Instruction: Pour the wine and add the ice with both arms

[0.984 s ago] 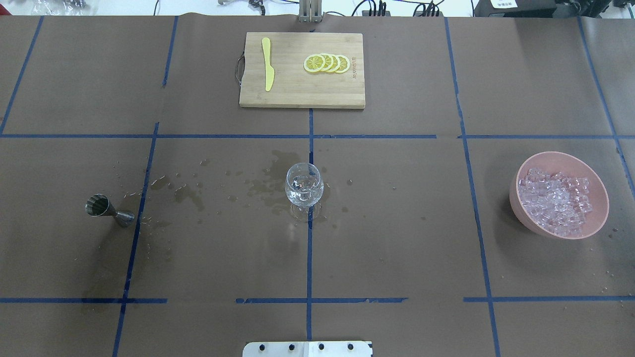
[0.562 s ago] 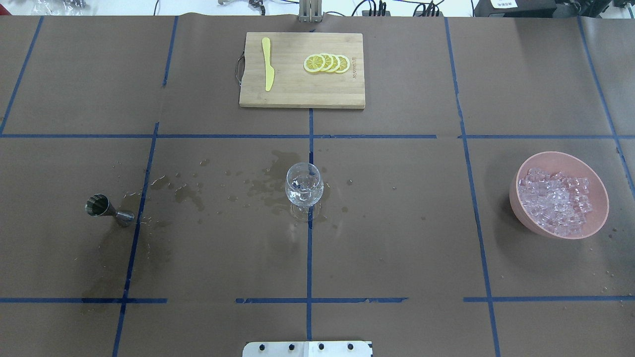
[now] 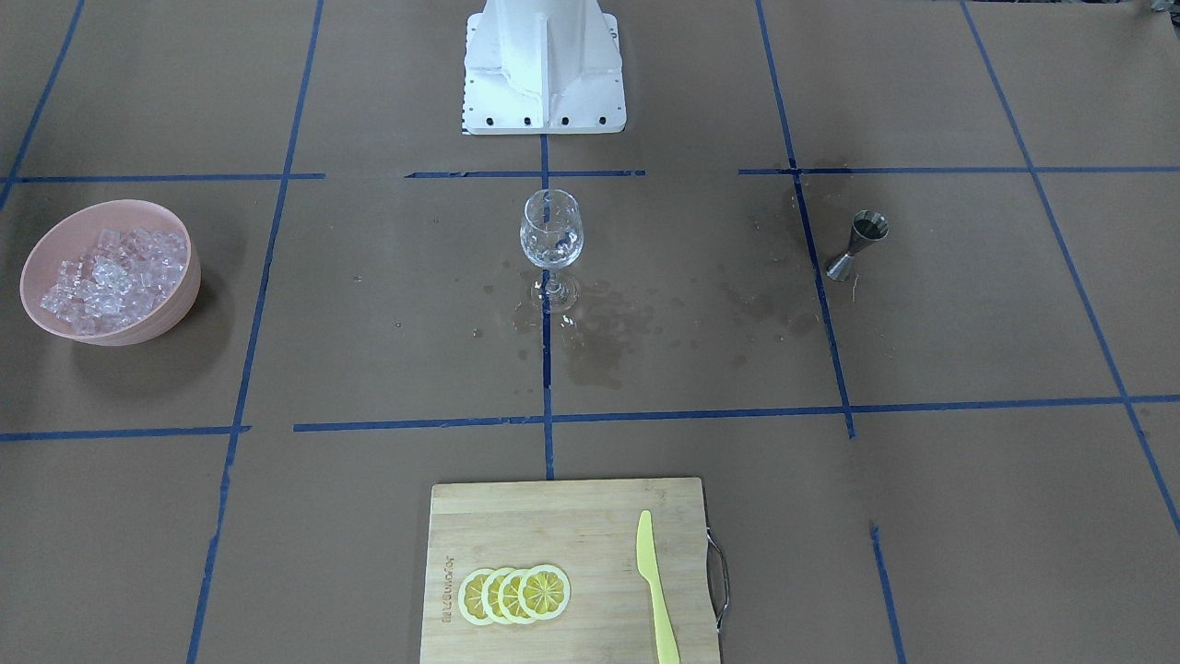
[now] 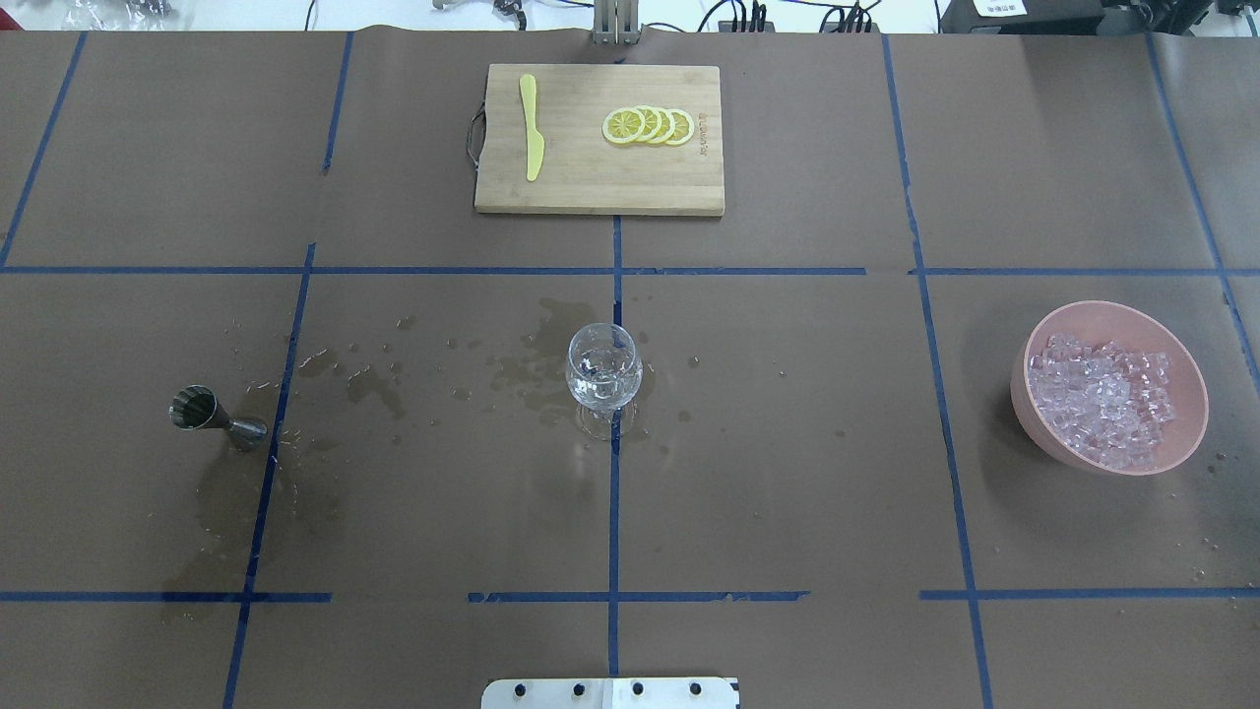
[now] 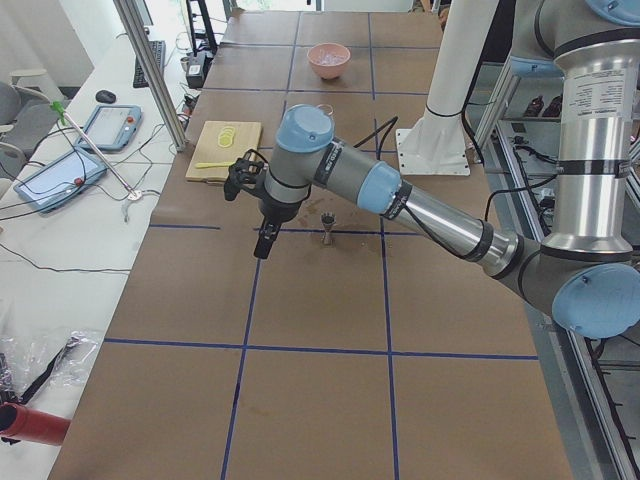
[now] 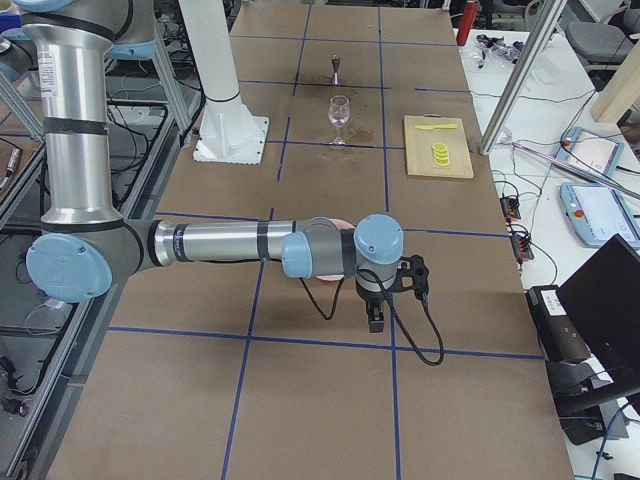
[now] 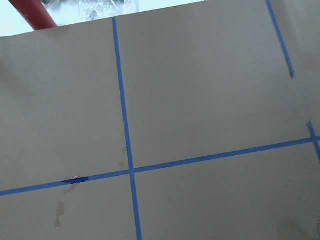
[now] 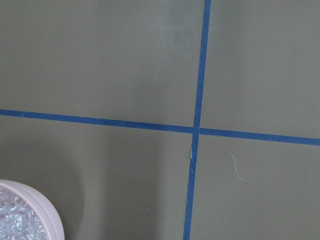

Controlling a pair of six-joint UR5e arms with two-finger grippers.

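Note:
A clear stemmed glass (image 4: pixel 603 376) stands at the table's middle, also in the front view (image 3: pixel 551 232); it glitters inside, and I cannot tell its contents. A steel jigger (image 4: pixel 205 414) stands upright at the left; wine in it cannot be made out. The ice (image 4: pixel 1101 399) is heaped in a pink bowl (image 4: pixel 1034 414) at the right. My left gripper (image 5: pixel 262 240) hangs above the table near the jigger (image 5: pixel 327 228), seen only in the left side view; it is open. My right gripper (image 6: pixel 375 320) hangs beside the bowl; it is open too.
A bamboo cutting board (image 4: pixel 581 187) at the far middle carries lemon slices (image 4: pixel 650 126) and a yellow knife (image 4: pixel 532 126). Wet stains (image 4: pixel 374 379) spread between jigger and glass. The white pedestal (image 3: pixel 544 65) stands at the near edge.

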